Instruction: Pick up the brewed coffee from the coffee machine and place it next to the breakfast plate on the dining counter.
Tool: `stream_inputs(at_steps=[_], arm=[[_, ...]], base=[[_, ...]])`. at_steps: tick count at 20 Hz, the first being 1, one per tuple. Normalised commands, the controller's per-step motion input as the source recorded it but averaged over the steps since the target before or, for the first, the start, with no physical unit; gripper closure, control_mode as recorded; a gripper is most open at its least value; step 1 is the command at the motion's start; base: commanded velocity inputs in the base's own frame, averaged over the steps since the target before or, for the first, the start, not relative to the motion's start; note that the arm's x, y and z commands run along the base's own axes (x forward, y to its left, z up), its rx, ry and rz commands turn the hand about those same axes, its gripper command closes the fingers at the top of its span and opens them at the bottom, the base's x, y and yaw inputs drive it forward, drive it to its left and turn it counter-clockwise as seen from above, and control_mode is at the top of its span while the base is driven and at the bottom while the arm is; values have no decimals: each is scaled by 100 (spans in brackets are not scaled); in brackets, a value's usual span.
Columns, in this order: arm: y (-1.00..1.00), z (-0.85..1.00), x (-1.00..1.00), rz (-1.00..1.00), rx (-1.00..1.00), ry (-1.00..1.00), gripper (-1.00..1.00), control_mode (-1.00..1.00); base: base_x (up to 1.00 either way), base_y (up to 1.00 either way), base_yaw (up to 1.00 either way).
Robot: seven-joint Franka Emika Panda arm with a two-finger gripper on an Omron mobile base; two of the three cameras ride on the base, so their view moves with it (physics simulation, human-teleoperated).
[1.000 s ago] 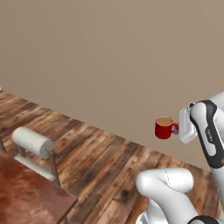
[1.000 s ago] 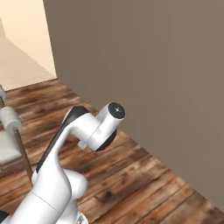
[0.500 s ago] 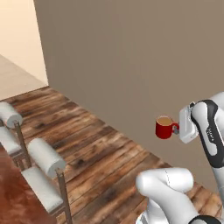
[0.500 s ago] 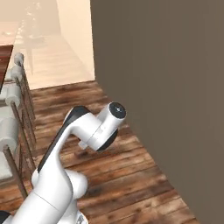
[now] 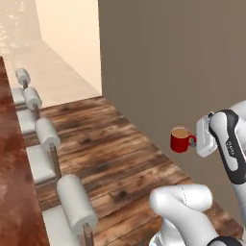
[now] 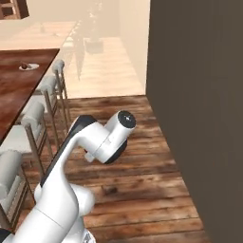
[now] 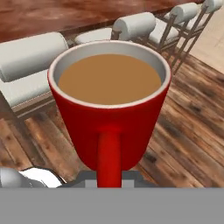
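Observation:
The brewed coffee point(image 5: 180, 140), a small red mug of light-brown coffee, hangs upright in the air over the wood floor, and my gripper point(image 5: 194, 142) is shut on its side handle. Close up in the hand view, the mug point(image 7: 109, 109) is full, with its handle point(image 7: 109, 157) running down toward my fingers. The dining counter point(image 6: 19, 78) stretches along the left, dark reddish-brown. Far along it lies the breakfast plate point(image 6: 28, 66), small and white with something brown on it. The counter's edge point(image 5: 9, 153) is well left of the mug. The coffee machine is out of view.
A row of white cushioned stools point(image 5: 72, 202) point(image 6: 33, 118) lines the counter's edge between me and it. A tall dark-beige wall point(image 5: 182, 62) stands close behind the mug on the right. Wood floor point(image 6: 137, 171) lies between stools and wall.
The whole scene has swung as the base moved: the stools and dining counter have come into view on the left. The mug stays held in the same place beside the arm.

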Motion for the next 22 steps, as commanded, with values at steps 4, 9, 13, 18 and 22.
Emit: stream_inputs(at_steps=[4,9,13,18,22], arm=[[0,0,0,0,0,0,100,100],[0,0,0,0,0,0,100,100],[0,0,0,0,0,0,100,100],[0,0,0,0,0,0,100,100],[0,0,0,0,0,0,100,100]], base=[[100,-10,45],[100,-11,45],[100,-43,38],[100,-62,34],[100,-53,35]])
